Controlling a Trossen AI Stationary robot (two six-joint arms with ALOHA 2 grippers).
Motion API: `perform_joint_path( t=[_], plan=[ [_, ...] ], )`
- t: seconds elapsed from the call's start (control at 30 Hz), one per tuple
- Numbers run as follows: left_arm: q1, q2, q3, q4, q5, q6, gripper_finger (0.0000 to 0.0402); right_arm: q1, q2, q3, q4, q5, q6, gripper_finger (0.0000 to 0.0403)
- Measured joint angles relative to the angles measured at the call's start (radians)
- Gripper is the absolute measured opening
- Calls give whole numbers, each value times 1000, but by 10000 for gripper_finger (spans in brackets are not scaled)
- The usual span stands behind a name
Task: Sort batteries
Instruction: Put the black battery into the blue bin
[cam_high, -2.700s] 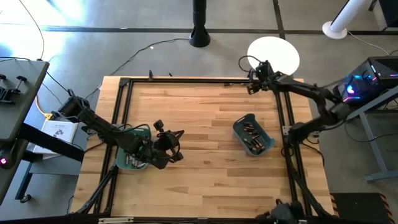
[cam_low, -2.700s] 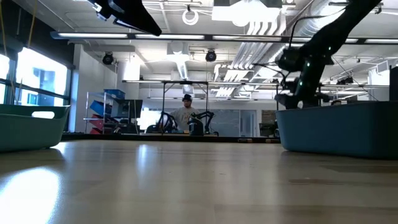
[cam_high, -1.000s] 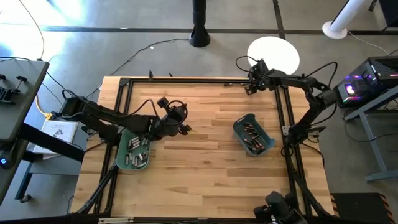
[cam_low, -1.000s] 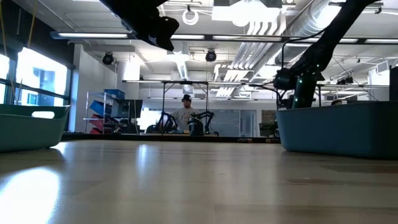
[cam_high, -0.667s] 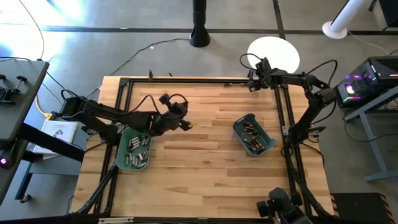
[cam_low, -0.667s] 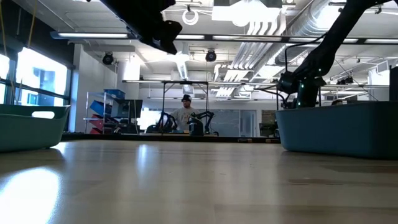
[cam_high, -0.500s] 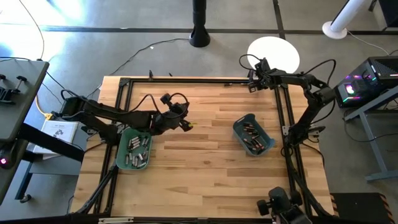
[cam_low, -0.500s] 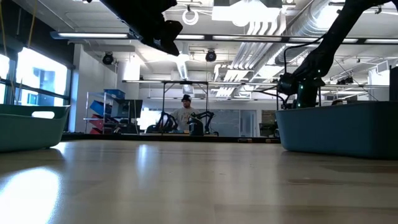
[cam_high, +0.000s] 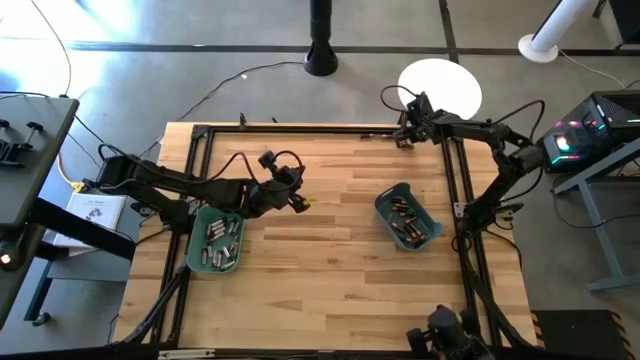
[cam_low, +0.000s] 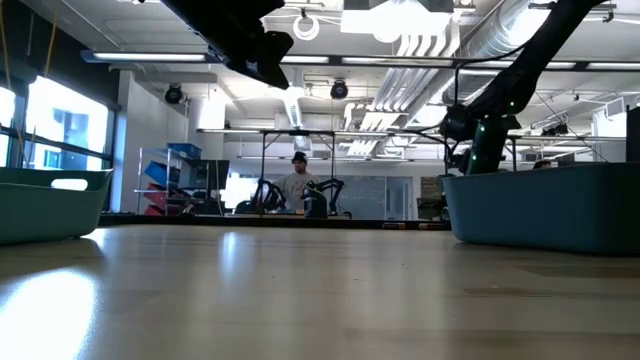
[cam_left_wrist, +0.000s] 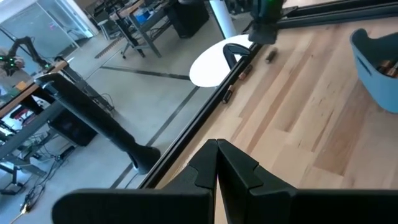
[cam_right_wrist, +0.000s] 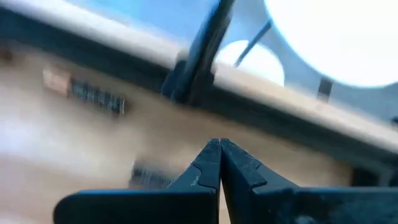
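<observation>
Wooden tabletop (cam_high: 320, 290) is seen from above, framed by black rails, with both arms over it. Two teal bins are set well apart: left bin (cam_high: 196, 262) near the left edge, holding mostly silvery-grey batteries (cam_high: 220, 240); right bin (cam_high: 386, 208) toward the right side, holding darker coppery batteries (cam_high: 405, 222).

Left end effector (cam_high: 298, 202) is held just beyond the upper right corner of the left bin, over bare wood, fingers clenched together; in the left wrist view the tips (cam_left_wrist: 217, 163) are seen pressed shut. No battery is pinched there.

Right end effector (cam_high: 401, 139) is moving at the far rail, at the back right corner of the tabletop; its fingers (cam_right_wrist: 219, 163) are seen closed tip to tip in the right wrist view. Two loose batteries (cam_right_wrist: 96, 98) are seen lying flat on the wood just ahead of those fingertips, long axes roughly along the rail, though blurred. In the left wrist view small dark items (cam_left_wrist: 270, 56) are also seen by that far rail.

Those loose batteries are judged far nearer the right arm; the right bin lies toward the near side from that end effector.
</observation>
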Motion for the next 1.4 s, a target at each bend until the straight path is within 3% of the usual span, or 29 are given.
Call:
perform_joint_path(
  t=[0.23,0.37,0.53,0.7,0.83,1.03,1.17,1.4],
  plan=[
    [6,0,0,1,0,0,3,-12,2,1,-32,-83,-72,2],
    [6,0,0,1,0,0,3,-12,-13,35,-211,-175,-164,21],
    [12,0,0,1,0,0,3,16,-28,100,-438,-219,-233,95],
    [19,0,0,1,0,-3,3,88,-29,48,-504,-221,-291,194],
    [19,0,0,1,0,-2,3,143,-28,-19,-461,-189,-309,239],
    [19,0,0,1,7,0,3,205,-34,-85,-410,-193,-322,236],
    [19,0,0,1,31,-3,3,228,-35,-100,-369,-125,-259,214],
    [19,0,0,1,34,-2,3,227,-64,-28,-362,-92,-221,200]
  ],
)
